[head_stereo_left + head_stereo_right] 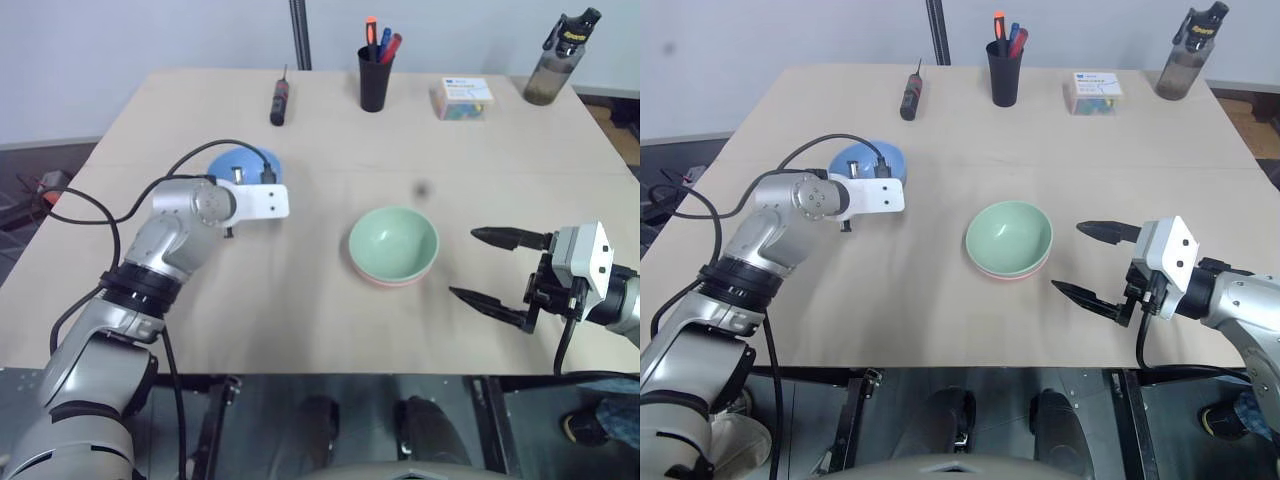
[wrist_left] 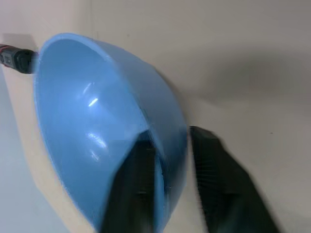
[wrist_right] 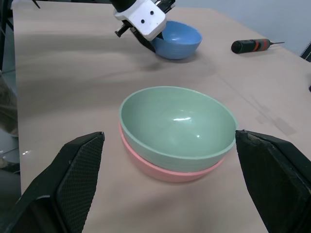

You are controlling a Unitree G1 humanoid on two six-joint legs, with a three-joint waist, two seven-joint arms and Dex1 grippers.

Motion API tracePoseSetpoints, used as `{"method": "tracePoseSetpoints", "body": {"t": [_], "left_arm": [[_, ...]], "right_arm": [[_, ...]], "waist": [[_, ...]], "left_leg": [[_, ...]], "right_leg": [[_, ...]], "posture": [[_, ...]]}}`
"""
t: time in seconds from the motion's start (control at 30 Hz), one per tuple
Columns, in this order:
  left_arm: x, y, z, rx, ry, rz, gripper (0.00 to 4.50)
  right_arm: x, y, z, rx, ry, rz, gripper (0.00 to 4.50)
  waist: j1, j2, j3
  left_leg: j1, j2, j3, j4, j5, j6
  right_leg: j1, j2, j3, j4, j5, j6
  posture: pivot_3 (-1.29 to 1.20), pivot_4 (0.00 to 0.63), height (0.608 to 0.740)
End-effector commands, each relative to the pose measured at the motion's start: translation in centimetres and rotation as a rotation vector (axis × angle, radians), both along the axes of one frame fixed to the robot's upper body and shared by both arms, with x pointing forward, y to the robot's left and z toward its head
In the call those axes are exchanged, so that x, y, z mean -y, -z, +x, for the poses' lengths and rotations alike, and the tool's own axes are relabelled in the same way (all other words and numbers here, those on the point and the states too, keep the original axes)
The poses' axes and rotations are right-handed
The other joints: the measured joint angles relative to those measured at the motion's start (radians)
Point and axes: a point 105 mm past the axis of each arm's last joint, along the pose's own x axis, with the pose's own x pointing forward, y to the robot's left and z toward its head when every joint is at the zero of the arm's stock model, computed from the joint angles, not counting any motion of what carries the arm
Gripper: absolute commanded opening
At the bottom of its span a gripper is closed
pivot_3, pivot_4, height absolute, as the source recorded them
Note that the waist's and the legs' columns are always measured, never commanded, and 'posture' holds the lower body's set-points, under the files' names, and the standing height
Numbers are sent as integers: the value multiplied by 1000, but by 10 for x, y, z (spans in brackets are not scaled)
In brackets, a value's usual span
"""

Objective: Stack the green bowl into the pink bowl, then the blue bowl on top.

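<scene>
Blue bowl (image 2: 97,126): left fingers (image 2: 141,184) pinch its rim.
Green bowl (image 1: 393,241): sits in pink bowl (image 3: 170,170).
Right fingers (image 1: 500,238): spread wide.

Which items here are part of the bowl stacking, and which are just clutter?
Job: green bowl nested in pink bowl; blue bowl, rim gripped by left gripper.
Clutter: screwdriver, pen cup, small box, bottle.

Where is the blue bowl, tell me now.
The blue bowl sits on the table's left side, below the screwdriver, its rim pinched by the left hand.
</scene>
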Motion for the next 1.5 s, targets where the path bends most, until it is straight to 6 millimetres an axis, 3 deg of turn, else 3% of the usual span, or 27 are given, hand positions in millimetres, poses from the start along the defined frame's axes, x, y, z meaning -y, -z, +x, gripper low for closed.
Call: {"method": "tracePoseSetpoints", "body": {"t": [0.03,0.27,0.4,0.5,0.73,0.87,0.93,0.97,1.0,1.17,1.3,1.43,1.5], "left_arm": [[4,-19,4,57,26,-9,35],[40,-41,-6,28,191,-219,35],[92,-65,-34,-1,546,-297,35],[122,-72,-57,-53,781,-319,35],[157,-71,-89,-204,1112,-300,35],[159,-63,-94,-278,1171,-247,35],[159,-59,-95,-296,1184,-234,693],[159,-57,-94,-300,1184,-228,794],[159,-56,-94,-298,1185,-229,1378],[159,-69,-87,-259,1087,-387,3289],[145,-74,-88,-290,931,-582,3289],[130,-80,-83,-186,754,-877,3289],[120,-74,-83,-242,641,-1002,3289]], "right_arm": [[1,-10,-3,51,0,-15,4500],[2,-9,0,56,16,-11,4500],[6,-9,-2,70,43,-7,4500],[9,-7,-7,72,71,-4,4500],[16,-3,-20,76,154,-15,4500],[16,-3,-25,78,178,-15,4500],[15,-2,-27,79,184,-15,4500],[15,-2,-27,79,186,-15,4500],[15,-2,-27,79,186,-15,4500],[14,4,-19,13,177,4,4500],[14,4,-4,-10,174,12,4500],[13,6,13,-19,148,-11,4500],[15,9,21,-43,127,-31,4500]], "waist": [[0,0,0],[0,0,0],[4,0,0],[3,0,0],[-1,0,0],[-7,0,0],[-10,0,0],[-12,0,0],[-13,0,0],[-17,0,0],[-27,0,0],[-30,1,-1],[-24,1,0]], "left_leg": [[0,0,0,0,0,0],[0,0,0,0,0,0],[-1,1,-1,0,2,-3],[-1,1,0,0,2,-3],[0,0,0,0,1,-1],[1,-1,1,0,0,0],[1,-1,1,0,0,0],[1,-1,1,0,0,0],[1,0,1,0,0,1],[1,0,1,1,0,1],[2,1,1,1,0,1],[3,2,1,1,0,1],[2,2,1,1,0,1]], "right_leg": [[0,0,0,0,0,0],[0,0,0,0,0,0],[0,-1,-1,0,0,0],[0,-2,0,0,0,0],[0,0,0,0,0,0],[1,0,1,1,0,0],[1,0,2,1,0,0],[1,0,1,1,0,0],[1,0,1,1,0,0],[1,0,1,1,0,0],[1,1,2,1,0,0],[1,1,2,2,0,0],[1,0,2,2,0,0]], "posture": [[0,150,740],[0,150,740],[0,150,740],[0,150,740],[0,150,740],[0,150,740],[0,150,740],[0,150,740],[0,150,740],[0,150,740],[0,150,740],[0,150,740],[0,150,740]]}}
